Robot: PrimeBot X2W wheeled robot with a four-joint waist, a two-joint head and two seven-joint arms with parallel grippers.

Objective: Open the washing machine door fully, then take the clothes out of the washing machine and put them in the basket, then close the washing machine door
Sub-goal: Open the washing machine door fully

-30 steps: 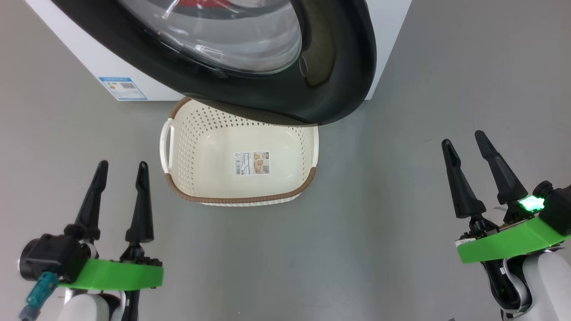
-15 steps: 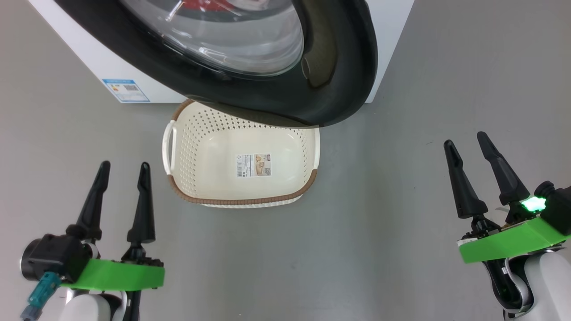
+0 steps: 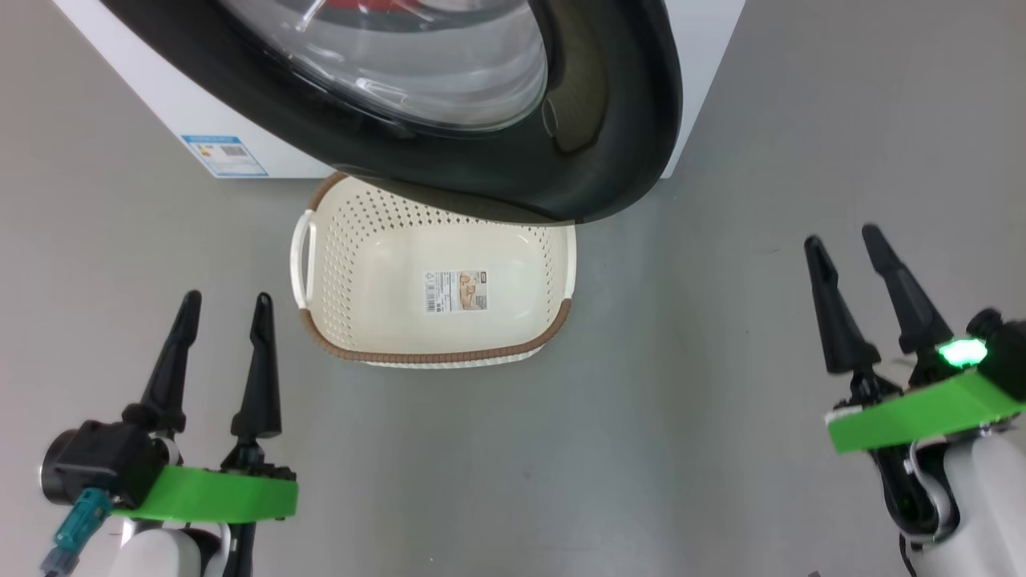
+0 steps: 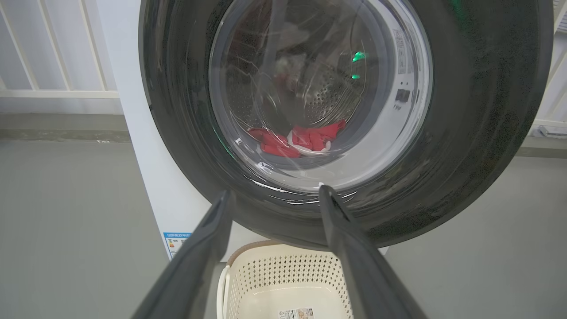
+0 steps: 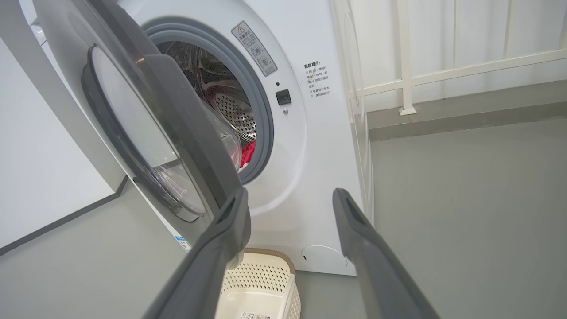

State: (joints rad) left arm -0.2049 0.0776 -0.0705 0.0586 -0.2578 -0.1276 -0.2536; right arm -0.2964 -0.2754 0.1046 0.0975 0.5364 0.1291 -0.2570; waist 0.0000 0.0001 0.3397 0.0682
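The washing machine (image 3: 705,48) stands ahead, its round black door (image 3: 609,120) partly swung out over the far end of the cream basket (image 3: 361,240) on the floor. In the left wrist view the red clothes (image 4: 305,138) lie in the drum behind the door glass (image 4: 319,93). The right wrist view looks past the door's edge (image 5: 186,133) to a strip of red clothes (image 5: 248,153) in the drum. My left gripper (image 3: 227,298) hangs open left of the basket. My right gripper (image 3: 841,236) is open well right of it. Nothing is between either pair of fingers.
Grey floor surrounds the basket. A white railing (image 5: 443,75) and a low grey ledge (image 5: 465,117) run behind the machine on the right. A blue label (image 3: 223,155) marks the machine's lower front. A white wall panel (image 5: 44,177) stands to the machine's left.
My right gripper has edged a little forward towards the machine. The head view has shifted slightly; basket, door and left gripper stay put.
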